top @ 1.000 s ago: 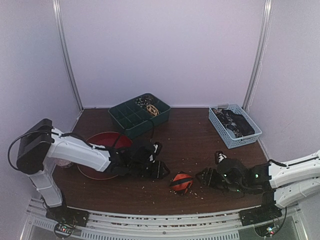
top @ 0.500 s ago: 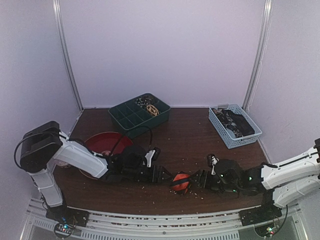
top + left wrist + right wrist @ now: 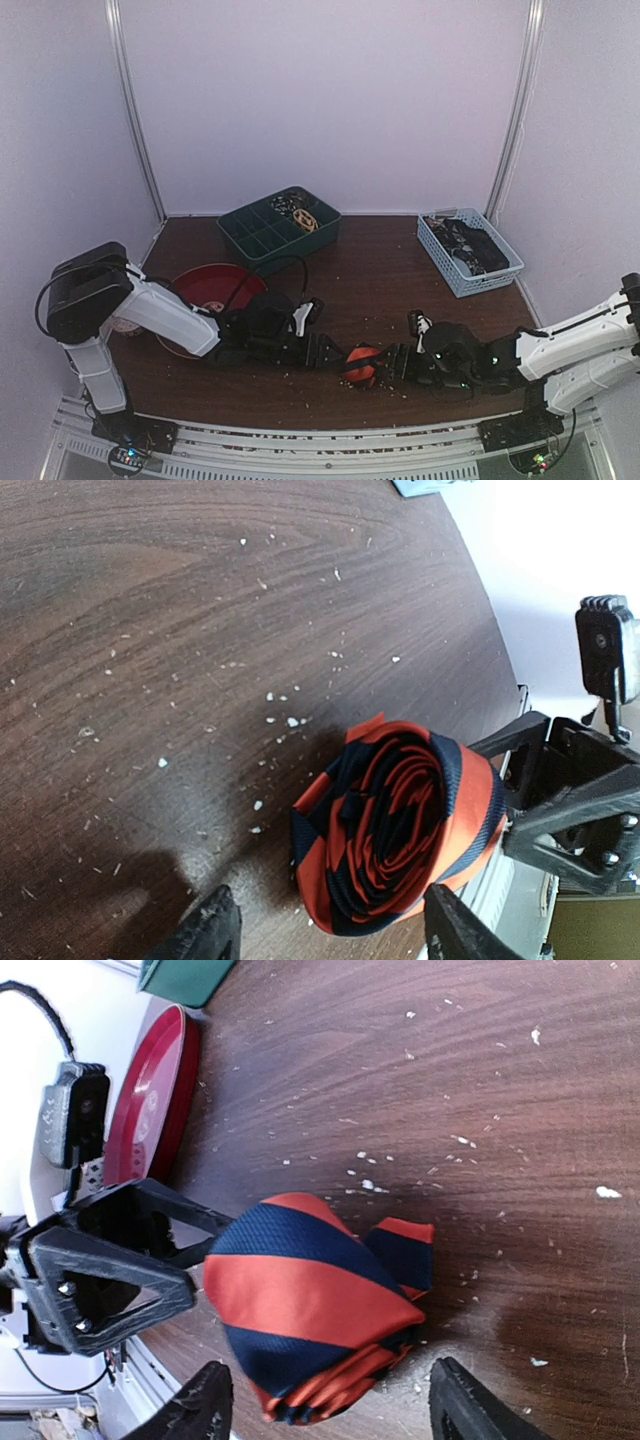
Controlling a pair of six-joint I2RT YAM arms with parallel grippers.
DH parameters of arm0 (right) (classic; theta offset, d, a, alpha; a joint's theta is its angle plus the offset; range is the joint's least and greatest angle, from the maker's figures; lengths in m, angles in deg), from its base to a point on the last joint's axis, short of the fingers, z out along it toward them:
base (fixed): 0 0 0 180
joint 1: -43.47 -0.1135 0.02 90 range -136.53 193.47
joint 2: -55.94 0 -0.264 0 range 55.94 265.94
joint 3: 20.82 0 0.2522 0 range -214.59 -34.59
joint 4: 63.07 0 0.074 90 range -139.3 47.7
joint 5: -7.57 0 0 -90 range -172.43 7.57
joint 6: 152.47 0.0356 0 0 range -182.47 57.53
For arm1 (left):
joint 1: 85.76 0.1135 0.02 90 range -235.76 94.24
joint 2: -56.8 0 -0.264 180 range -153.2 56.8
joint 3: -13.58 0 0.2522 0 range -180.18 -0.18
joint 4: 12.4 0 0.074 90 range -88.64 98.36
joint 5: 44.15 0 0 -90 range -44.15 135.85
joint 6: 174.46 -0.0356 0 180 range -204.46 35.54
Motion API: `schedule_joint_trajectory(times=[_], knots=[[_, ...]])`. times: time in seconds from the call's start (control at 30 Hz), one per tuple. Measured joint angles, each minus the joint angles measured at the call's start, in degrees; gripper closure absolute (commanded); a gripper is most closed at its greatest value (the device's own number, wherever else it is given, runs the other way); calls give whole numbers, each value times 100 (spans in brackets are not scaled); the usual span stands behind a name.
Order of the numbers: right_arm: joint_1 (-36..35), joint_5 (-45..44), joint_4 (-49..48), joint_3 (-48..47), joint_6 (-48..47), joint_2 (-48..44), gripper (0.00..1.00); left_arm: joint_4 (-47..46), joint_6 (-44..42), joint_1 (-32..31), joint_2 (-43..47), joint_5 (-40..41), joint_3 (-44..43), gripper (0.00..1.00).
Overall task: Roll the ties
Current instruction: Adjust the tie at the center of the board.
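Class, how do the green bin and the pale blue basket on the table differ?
The green bin has solid walls; the blue basket has lattice walls. The green bin is split into compartments; the blue basket shows no dividers. The green bin sits back centre, the blue basket far right. Both are open-topped and hold items.

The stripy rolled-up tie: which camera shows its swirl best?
The left wrist camera. The tie sits close and end-on, so its spiral layers show. The right wrist camera shows only its striped outer side; the top camera shows a tiny orange blob.
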Motion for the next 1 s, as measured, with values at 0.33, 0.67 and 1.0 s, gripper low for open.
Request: schedule_joint_trajectory(times=[0.33,0.67,1.0], knots=[[7,0,-417,37,-98,332,55,-275,166,125,-46,-372,85,30],[166,168,-1086,450,-267,378,65,-299,306,192,-245,-682,83,27],[623,765,-1814,761,-555,501,67,-817,688,192,-494,-911,85,23]])
